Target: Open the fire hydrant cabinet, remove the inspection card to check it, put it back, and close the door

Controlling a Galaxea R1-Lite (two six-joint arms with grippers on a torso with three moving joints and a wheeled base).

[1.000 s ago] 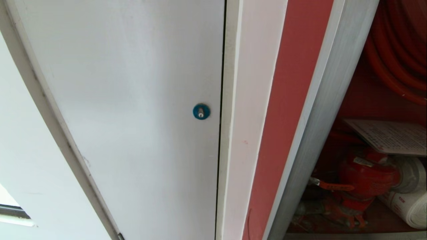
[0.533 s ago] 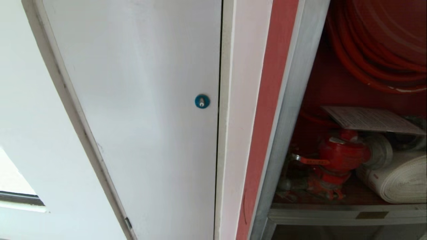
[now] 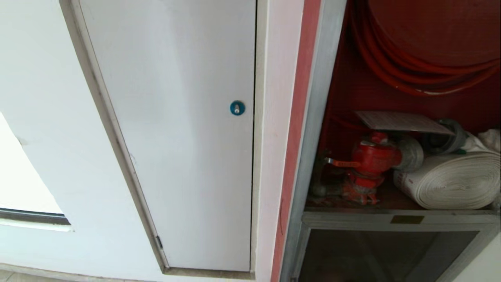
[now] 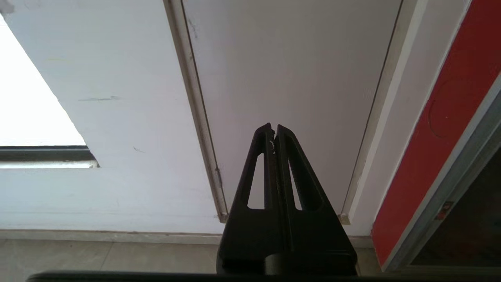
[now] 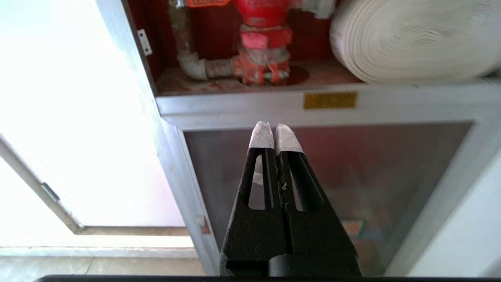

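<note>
Card (image 3: 401, 121) apparently atop red valve (image 3: 372, 158)

Corridor or service area of a public or commercial building. Indicators: a wall-recessed fire hydrant cabinet (image 3: 407, 117) on the right containing a red hose reel (image 3: 426, 43), red valve (image 3: 372, 160) and rolled white hose (image 3: 454, 180); a locked white panel (image 3: 176, 129) on the left; tiled floor (image 4: 98, 254).
</note>
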